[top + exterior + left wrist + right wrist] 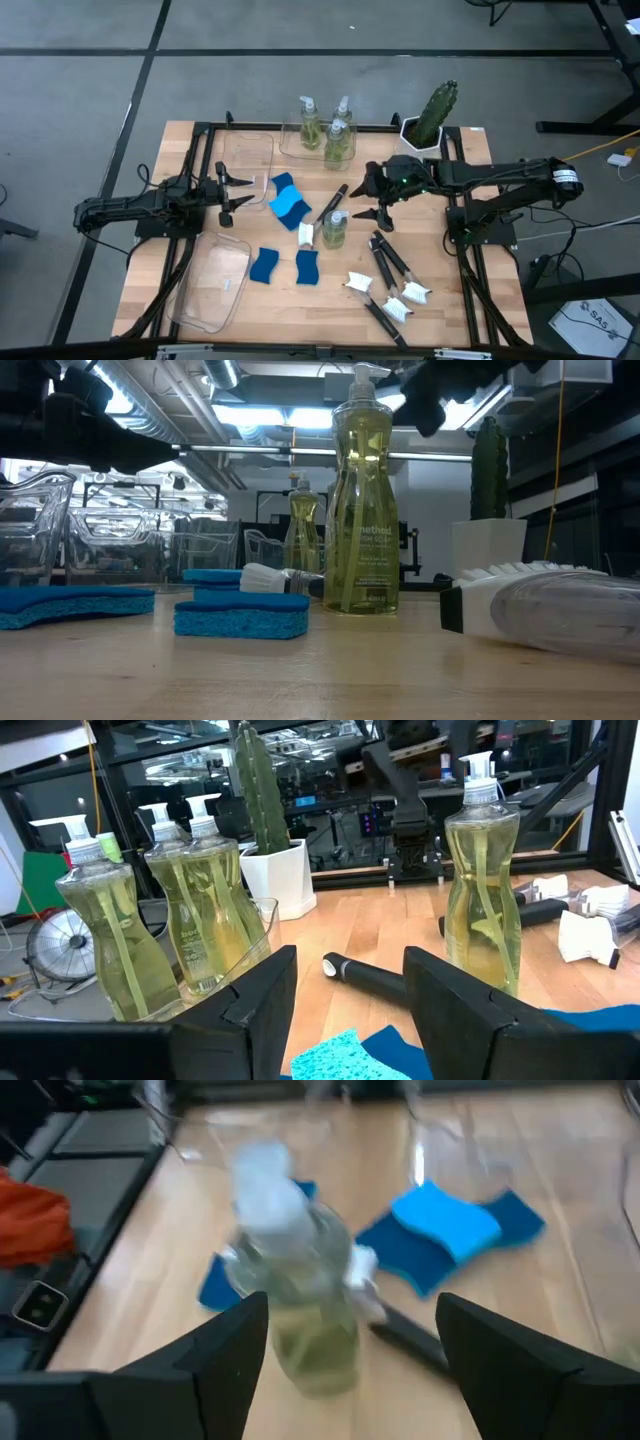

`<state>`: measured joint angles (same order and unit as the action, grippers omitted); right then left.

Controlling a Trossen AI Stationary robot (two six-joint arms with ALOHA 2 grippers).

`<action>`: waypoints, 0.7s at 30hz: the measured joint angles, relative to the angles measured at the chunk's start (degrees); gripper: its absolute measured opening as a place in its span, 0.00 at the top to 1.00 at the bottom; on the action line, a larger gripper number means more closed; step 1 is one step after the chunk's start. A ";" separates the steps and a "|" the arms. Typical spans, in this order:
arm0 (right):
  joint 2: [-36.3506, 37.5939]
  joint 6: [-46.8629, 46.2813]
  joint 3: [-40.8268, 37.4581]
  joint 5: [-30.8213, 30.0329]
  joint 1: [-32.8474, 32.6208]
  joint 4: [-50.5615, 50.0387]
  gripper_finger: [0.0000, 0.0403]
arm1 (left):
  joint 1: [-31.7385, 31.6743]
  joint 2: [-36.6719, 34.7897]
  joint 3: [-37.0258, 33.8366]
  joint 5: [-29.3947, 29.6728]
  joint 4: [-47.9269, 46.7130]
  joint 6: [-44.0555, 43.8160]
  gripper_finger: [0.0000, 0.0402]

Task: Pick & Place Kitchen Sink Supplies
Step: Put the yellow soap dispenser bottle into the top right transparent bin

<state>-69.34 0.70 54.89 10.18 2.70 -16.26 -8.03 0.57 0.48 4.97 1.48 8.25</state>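
Three soap bottles [325,130] already stand together at the back bin [300,150] beside the cactus [433,115], while the two clear bins [212,285] on the left hold nothing I can see, so by my reckoning most of the sorting is left. Out in the middle one lone soap bottle [334,229] stands with the right gripper [378,196] just beside it, jaws wide and empty; the left gripper [228,193] hovers jaws apart, empty, next to the stacked sponges [289,203]. Two more sponges [283,266] and the dish brushes [390,285] lie loose near the front.
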 joint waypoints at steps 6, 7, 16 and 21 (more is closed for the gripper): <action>-2.92 0.70 0.00 -0.01 -2.20 6.66 0.29 | 0.00 -0.01 -0.01 0.00 0.00 0.00 0.56; -3.70 0.93 0.00 -0.03 -2.32 7.66 0.29 | 0.02 0.01 0.01 0.00 0.00 0.00 0.55; -10.33 1.97 0.00 0.06 -2.60 20.28 0.29 | 0.01 0.01 0.01 0.00 0.00 0.00 0.56; -11.21 2.12 0.00 0.05 -2.60 20.86 0.31 | 0.02 -0.01 -0.01 0.00 0.00 0.00 0.55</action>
<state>-80.55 2.82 54.89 10.23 0.10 4.60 -8.01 0.56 0.47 4.97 1.48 8.25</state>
